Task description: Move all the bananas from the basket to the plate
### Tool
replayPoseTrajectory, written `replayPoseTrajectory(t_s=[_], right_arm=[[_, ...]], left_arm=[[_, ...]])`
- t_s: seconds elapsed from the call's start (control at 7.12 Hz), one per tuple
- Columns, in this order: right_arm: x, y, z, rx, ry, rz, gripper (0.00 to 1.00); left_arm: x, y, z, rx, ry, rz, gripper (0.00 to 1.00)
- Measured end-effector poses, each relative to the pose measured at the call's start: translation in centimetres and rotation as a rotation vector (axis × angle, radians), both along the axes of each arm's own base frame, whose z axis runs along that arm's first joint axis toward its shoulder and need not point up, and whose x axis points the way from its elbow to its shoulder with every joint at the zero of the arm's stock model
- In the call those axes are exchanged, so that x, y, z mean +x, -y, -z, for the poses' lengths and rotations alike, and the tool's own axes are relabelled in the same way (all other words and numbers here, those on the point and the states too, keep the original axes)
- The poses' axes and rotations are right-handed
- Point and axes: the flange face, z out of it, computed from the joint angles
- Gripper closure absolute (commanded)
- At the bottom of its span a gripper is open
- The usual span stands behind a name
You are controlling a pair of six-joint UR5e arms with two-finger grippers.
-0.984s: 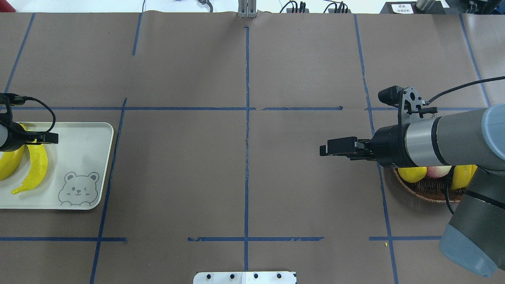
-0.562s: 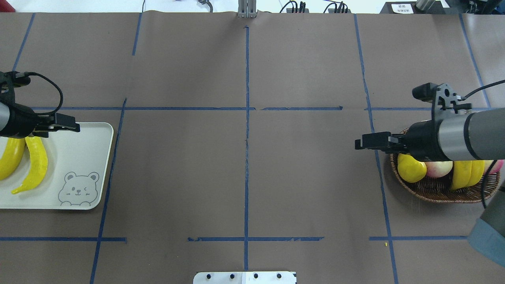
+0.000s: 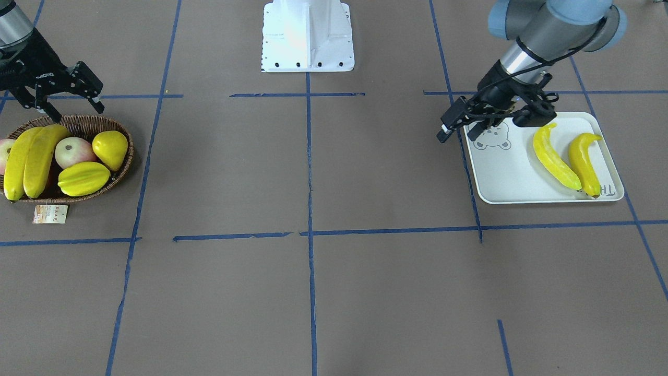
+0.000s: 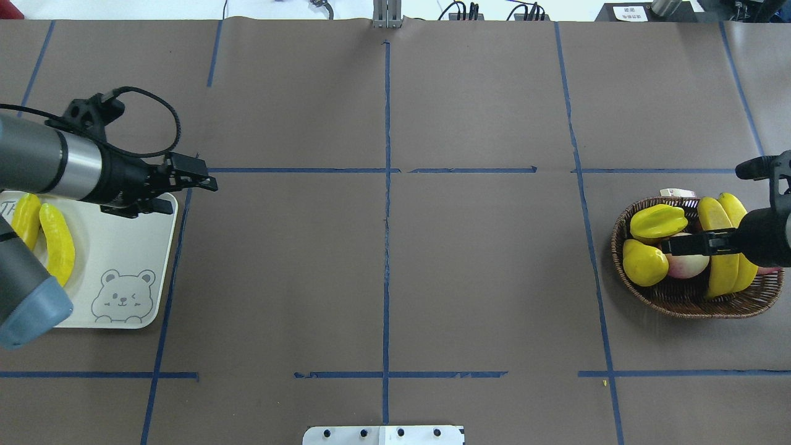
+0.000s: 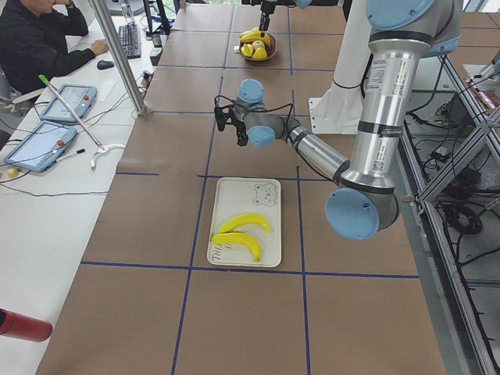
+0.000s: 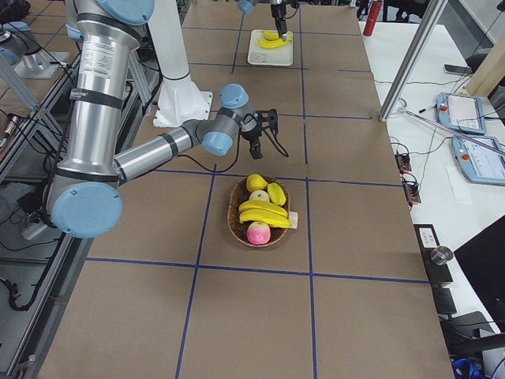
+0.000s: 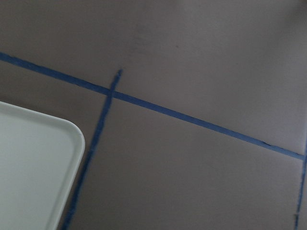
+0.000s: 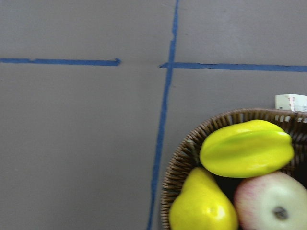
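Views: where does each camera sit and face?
Front: across the table, facing the robot; left arm at its right, right arm at its left.
Overhead: behind the robot, looking down; both arms.
Left side: table's left end; left arm near.
Right side: table's right end; right arm near.
Left wrist: down at the plate corner; no body.
Right wrist: down at the basket rim; no body.
Front and overhead share two bananas on the plate.

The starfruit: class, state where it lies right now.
In the overhead view, the starfruit lies in the basket on the table's right side, at its far left rim, next to the pear and the apple.
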Motion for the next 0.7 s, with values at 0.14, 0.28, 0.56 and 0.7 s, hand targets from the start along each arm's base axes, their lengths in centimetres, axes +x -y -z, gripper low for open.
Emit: replayPoseTrajectory(t_s=[0.14, 0.28, 0.56, 0.7], right_arm=[[0.6, -0.2, -2.2, -0.017, -0.048, -0.015, 0.01], [0.8, -0.1, -4.0, -0.031, -0.083, -0.026, 0.08], [0.9, 0.1, -5.9, -0.061, -0.147, -0.044, 0.11], [0.9, 0.2, -6.3, -0.072, -0.174, -0.051, 0.11]], left_arm=[[2.4, -0.9, 1.4, -0.003, -0.016, 0.01, 0.01], [3.6, -1.3, 2.2, -0.003, -0.025, 0.015, 0.01], [4.3, -1.5, 2.7, -0.001, -0.032, 0.017, 0.01], [4.4, -1.5, 2.8, -0.001, -0.033, 0.017, 0.01]])
